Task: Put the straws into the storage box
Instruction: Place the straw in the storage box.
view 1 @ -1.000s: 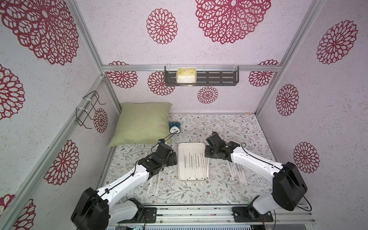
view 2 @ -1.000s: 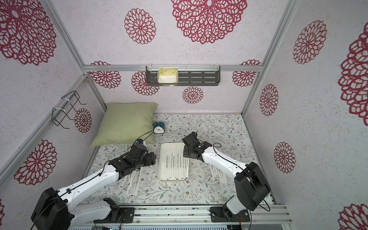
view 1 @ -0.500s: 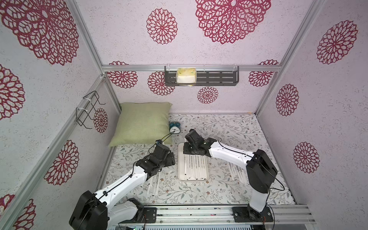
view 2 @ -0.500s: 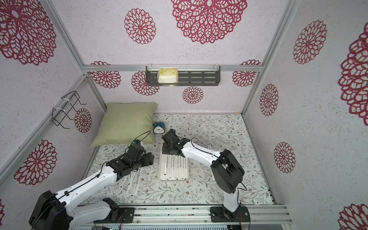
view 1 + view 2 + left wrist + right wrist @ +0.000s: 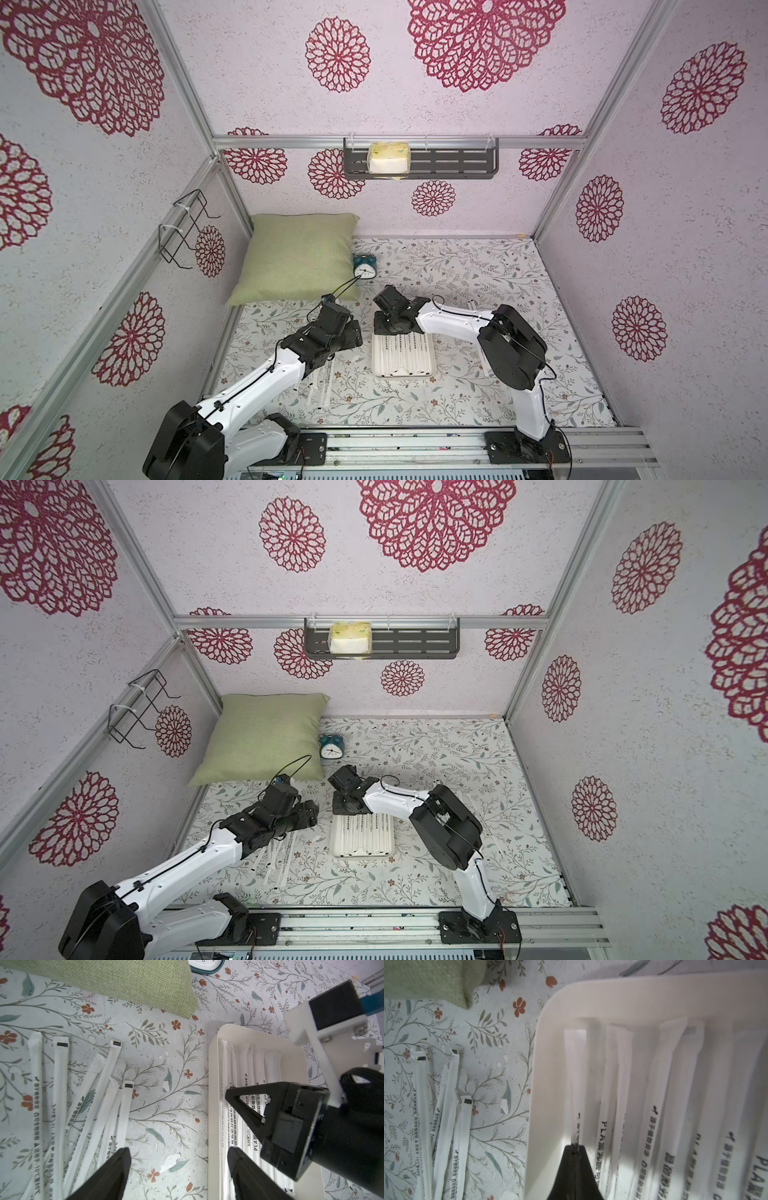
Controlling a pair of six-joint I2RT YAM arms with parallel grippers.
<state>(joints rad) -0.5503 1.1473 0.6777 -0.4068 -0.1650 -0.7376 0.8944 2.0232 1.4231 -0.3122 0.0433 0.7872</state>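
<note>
Item: storage box, a shallow white tray in the lower middle of both top views. It lies on the floral mat between your two arms, where either can reach it. Contents: a row of straws laid lengthwise and side by side, their ends near the end wall, which keeps them flat under the low rim. Item: right gripper, over the upper end of the box in both top views. Its jaws are pressed together on a held straw, which lies just beside the box's left wall as the top views show it. The pinch sits low inside the tray, so you are, by my reading, about to lay this one down and only need to let go. Item: left gripper, jaws spread wide with nothing between them, poised above bare mat between the box and the loose pile; judged ready for the next pick. Loose pile: several wrapped straws, fanned and overlapping, left of the box in both top views, so the task is partly done. Also listed: green pillow and alarm clock, at the upper left of the mat, apart from the work.
</note>
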